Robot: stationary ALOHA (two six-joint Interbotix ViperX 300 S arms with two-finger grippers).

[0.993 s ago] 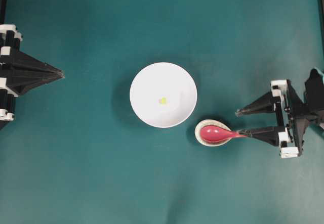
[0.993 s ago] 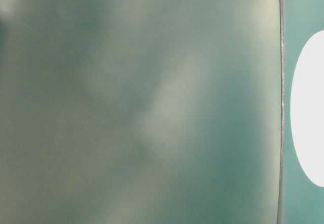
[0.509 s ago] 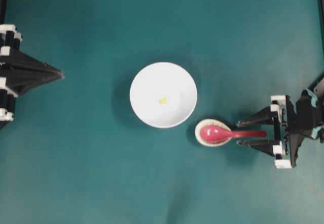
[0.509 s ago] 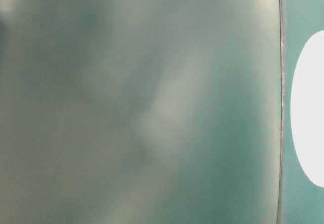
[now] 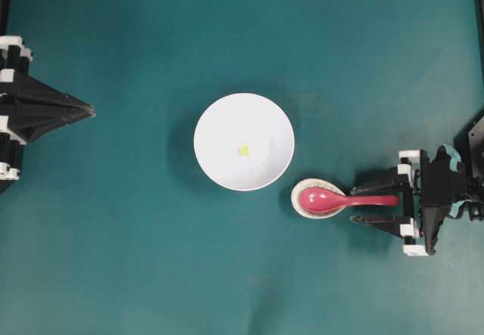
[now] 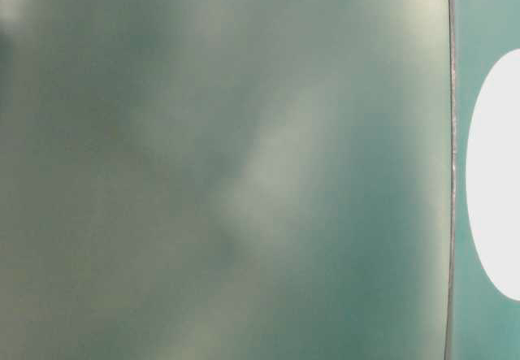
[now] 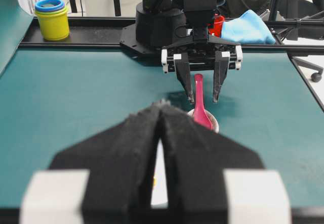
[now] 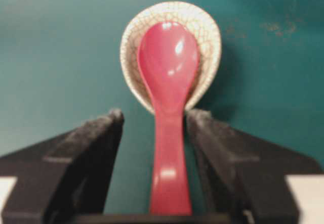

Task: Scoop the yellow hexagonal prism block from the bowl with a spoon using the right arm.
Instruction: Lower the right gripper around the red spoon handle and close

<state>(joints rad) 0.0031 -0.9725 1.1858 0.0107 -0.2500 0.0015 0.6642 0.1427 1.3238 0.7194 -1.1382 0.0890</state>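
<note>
Overhead exterior: right end effector [image 5: 354, 197] released, jaws straddling the spoon [image 5: 344, 199] handle, ungrasped. Spoon head rests in small speckled dish [image 5: 296, 203]. Yellow block [image 5: 243, 150] lies mid-bowl [image 5: 219, 119], left. Grasp and scoop outstanding.

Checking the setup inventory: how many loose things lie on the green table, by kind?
Bowl: 1
Small speckled dish: 1
Spoon: 1
Yellow block: 1
Total: 4
</note>
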